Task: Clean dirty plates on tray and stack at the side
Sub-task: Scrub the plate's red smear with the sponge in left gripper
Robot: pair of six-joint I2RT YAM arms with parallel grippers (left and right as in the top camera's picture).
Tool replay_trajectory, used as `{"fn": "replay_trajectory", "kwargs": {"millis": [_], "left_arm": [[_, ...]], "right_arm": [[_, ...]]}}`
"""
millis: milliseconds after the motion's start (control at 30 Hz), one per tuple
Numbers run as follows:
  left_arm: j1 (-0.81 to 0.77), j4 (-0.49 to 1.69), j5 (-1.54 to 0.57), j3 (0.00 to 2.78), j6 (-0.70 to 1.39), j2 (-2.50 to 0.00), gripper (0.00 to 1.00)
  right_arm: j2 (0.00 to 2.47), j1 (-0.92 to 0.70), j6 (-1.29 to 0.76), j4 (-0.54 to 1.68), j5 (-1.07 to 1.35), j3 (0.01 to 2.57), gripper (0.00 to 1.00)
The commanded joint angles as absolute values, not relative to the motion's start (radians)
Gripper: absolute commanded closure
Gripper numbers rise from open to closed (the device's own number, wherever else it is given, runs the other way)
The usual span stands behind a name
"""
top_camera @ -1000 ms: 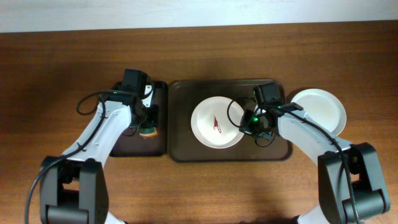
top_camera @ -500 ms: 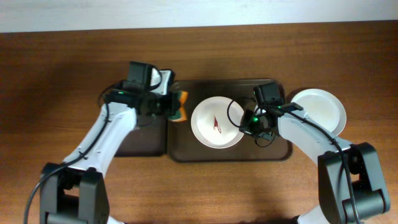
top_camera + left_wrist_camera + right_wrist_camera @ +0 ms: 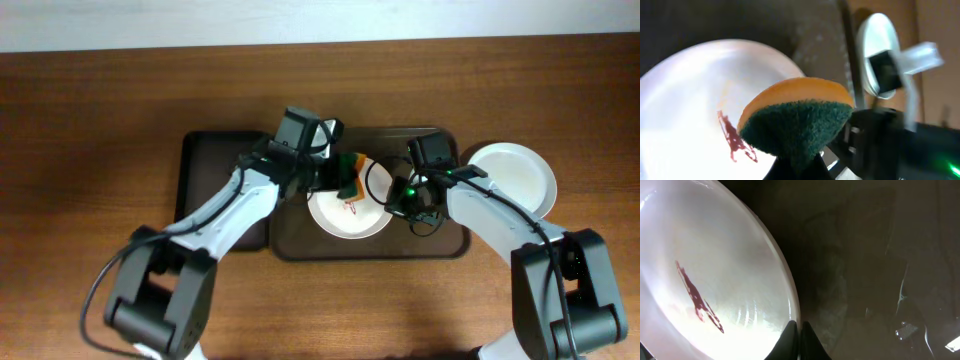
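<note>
Sponge over the smeared plate, both hands closed.

My left hand (image 3: 335, 176) is clamped on an orange sponge (image 3: 795, 120) with a green scouring face, which it holds over the white plate (image 3: 335, 218). The plate sits on the big brown tray (image 3: 290, 245), and its red smear (image 3: 735, 142) lies just below the hand. I cannot tell whether the sponge touches the plate. My right hand (image 3: 796, 340) has its fingers pressed together, tips at that plate's rim on the side opposite the left hand. Whether they pinch the rim I cannot tell. Beyond the right hand, off the tray, a clean white plate (image 3: 515, 175) rests on the desk (image 3: 100, 100). A narrower dark tray (image 3: 210, 160) lies behind the left hand.
</note>
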State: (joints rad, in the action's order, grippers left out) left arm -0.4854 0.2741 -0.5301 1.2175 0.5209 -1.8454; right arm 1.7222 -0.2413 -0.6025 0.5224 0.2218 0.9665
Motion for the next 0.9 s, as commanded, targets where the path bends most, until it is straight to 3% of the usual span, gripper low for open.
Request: {"fn": "replay_trajectory", "kwargs": {"millis": [0, 267, 667, 867], "left_arm": [[-0.489, 0.224, -0.65, 1.229, 0.591, -1.918, 1.0], [-0.508, 0.217, -0.762, 1.229, 0.591, -2.029, 1.0], [-0.494, 0.287, -0.401, 1.229, 0.551, -2.044, 0.98], [-0.495, 0.232, -0.556, 1.231, 0.506, -2.037, 1.0]], "right_arm": [[1.708, -0.249, -0.607, 0.524, 0.205, 0.963, 0.96], [1.708, -0.249, -0.607, 0.524, 0.206, 0.963, 0.96], [1.708, -0.249, -0.607, 0.535, 0.206, 0.963, 0.96], [1.708, -0.249, -0.607, 0.534, 0.205, 0.963, 0.96]]}}
